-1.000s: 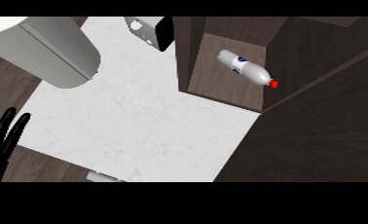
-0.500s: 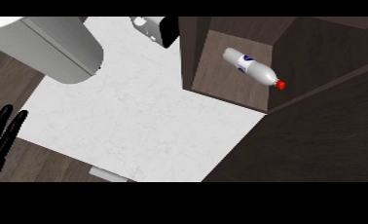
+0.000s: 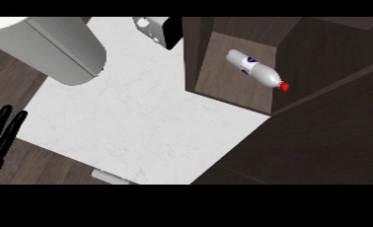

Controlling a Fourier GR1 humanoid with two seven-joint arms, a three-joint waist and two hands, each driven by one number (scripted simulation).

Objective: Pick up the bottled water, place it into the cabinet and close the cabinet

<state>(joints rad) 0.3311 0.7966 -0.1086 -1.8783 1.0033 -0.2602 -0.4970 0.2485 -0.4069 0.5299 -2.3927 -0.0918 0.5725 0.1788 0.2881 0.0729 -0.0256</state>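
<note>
The bottled water (image 3: 255, 70), clear with a blue label and a red cap, lies on its side inside the open dark wood cabinet (image 3: 233, 90), cap pointing to the lower right. No hand touches it. Only the black fingers of my left hand (image 3: 10, 128) show, at the view's left edge; they are straight and hold nothing, far from the bottle. My right hand does not show. A broad dark wood panel (image 3: 306, 142), which looks like the cabinet's door, fills the lower right.
The white marble counter (image 3: 146, 117) spreads between my left hand and the cabinet. A large grey rounded body (image 3: 62, 48) stands at the upper left. A white and black object (image 3: 157, 28) sits at the back, and a small grey piece (image 3: 109, 175) at the front edge.
The view has swung slightly, so the cabinet and counter sit a little differently in the picture. The bottle stays lying in the cabinet, and my left hand has barely moved.
</note>
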